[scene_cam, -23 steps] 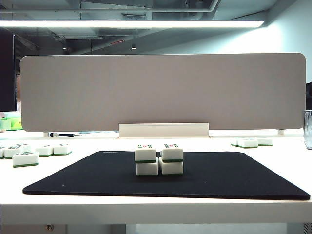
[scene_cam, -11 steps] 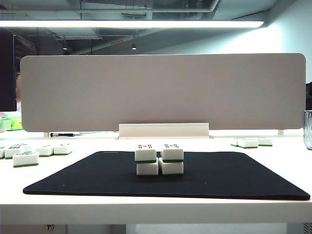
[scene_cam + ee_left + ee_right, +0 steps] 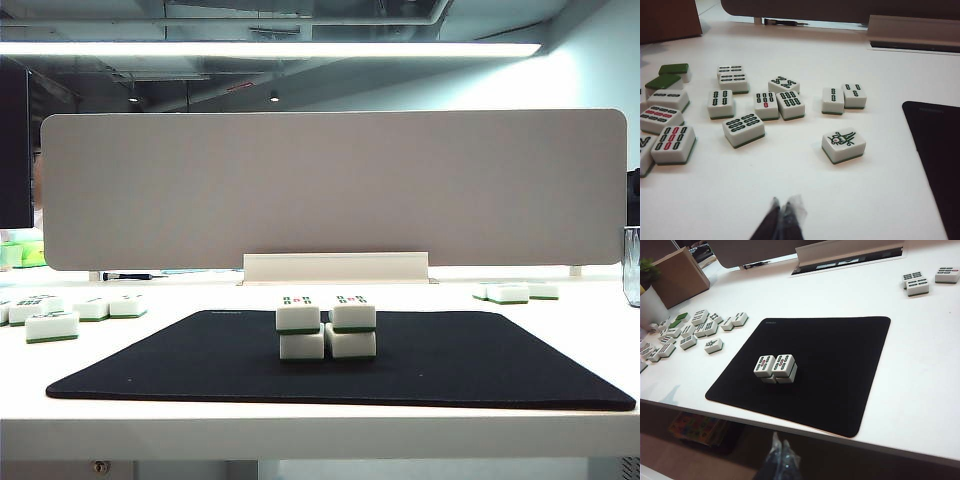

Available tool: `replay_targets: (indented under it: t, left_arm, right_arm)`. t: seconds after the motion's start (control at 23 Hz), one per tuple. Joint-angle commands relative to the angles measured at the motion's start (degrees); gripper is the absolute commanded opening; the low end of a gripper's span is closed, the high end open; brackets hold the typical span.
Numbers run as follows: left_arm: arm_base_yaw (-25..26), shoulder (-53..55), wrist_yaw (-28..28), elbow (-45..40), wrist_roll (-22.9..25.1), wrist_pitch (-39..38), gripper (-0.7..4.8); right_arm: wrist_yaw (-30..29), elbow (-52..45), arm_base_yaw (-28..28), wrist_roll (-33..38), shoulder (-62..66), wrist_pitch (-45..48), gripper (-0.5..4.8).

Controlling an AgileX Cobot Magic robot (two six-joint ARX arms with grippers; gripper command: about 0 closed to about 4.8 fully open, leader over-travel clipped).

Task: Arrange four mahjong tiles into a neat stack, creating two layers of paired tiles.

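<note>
We see the stack (image 3: 326, 327) done: four mahjong tiles (image 3: 775, 368), two on two, sitting near the middle of the black mat (image 3: 470, 365), a bit toward its near edge in the exterior view. Tiles are small glossy white blocks with rounded corners and a thin green back layer, so green bands show under each layer. Top faces carry small green and red marks. The upper pair sits roughly square over the lower pair, with a thin gap between the left and right columns.

The mat is matte, dark, cloth-like, rectangular with rounded corners, flat on the smooth white desk (image 3: 320, 435). Loose tiles (image 3: 743, 129) lie scattered near the desk's left edge, mostly face up, a couple green side up; a few more tiles (image 3: 916, 283) near the far right corner. A grey rounded panel (image 3: 335, 188) stands along the far edge.

The left gripper (image 3: 781, 222) hangs over bare desk by the loose tiles, jaws pressed together, holding nothing. The right gripper (image 3: 779, 460) is off the desk's near edge, jaws together, empty.
</note>
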Motion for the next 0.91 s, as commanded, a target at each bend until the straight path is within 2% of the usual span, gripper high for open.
replay_targets:
  t: [0.04, 0.83, 0.91]
  left_arm:
    - [0.00, 0.02, 0.26, 0.00, 0.59, -0.57, -0.06]
    - [0.00, 0.02, 0.28, 0.00, 0.59, -0.57, -0.06]
    - [0.00, 0.02, 0.28, 0.00, 0.59, -0.57, -0.06]
  right_arm:
    - [-0.11, 0.15, 0.02, -0.13, -0.68, 0.57, -0.01]
    - [-0.11, 0.15, 0.02, -0.13, -0.68, 0.57, -0.01]
    - [1.22, 0.11, 0.02, -3.02, -0.68, 1.03, -0.01]
